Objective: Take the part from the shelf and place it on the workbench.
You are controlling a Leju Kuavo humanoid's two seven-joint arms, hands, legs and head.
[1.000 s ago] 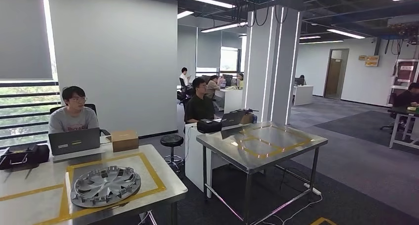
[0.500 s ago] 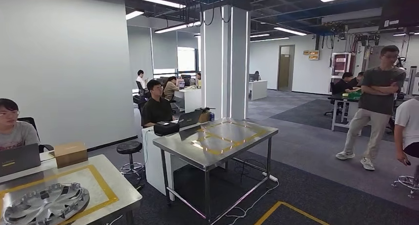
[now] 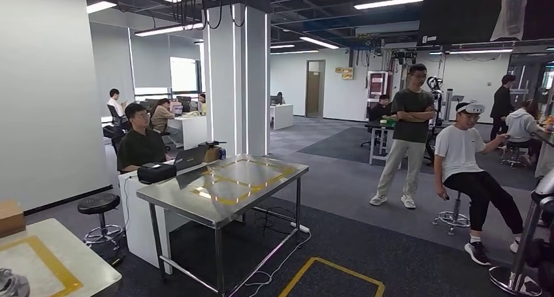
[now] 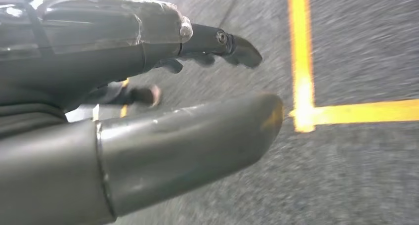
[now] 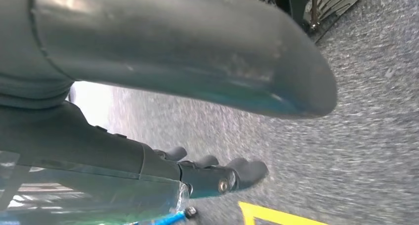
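a: while my body is turned toward the open floor, what should i mind in this step?

b: where are your hands?

a: both hang at my sides over grey carpet. my left hand holds nothing; its fingers reach out straight, apart from the thumb. my right hand is the same, fingers loose and nothing between them and the thumb. yellow floor tape runs under the left one.

b: and the part?

a: a silver wheel cover just shows at the picture's lower left corner, lying on a white table marked with yellow tape. it is cut off by the edge, so i think that is the part's kind, but i can't be sure. i see no shelf ahead.

b: what stands in front?

a: a steel workbench with a yellow taped square on top, a laptop and a black box at its far side, a seated person behind. to my right a standing person and a seated person with a headset.

b: so how to do it well?

a: i judge i'm searching for the shelf. i'd keep my arms close to my body, fingers relaxed, steps small, and stay well apart from the steel bench's corner and the people. the cable on the floor under the bench is worth avoiding too.
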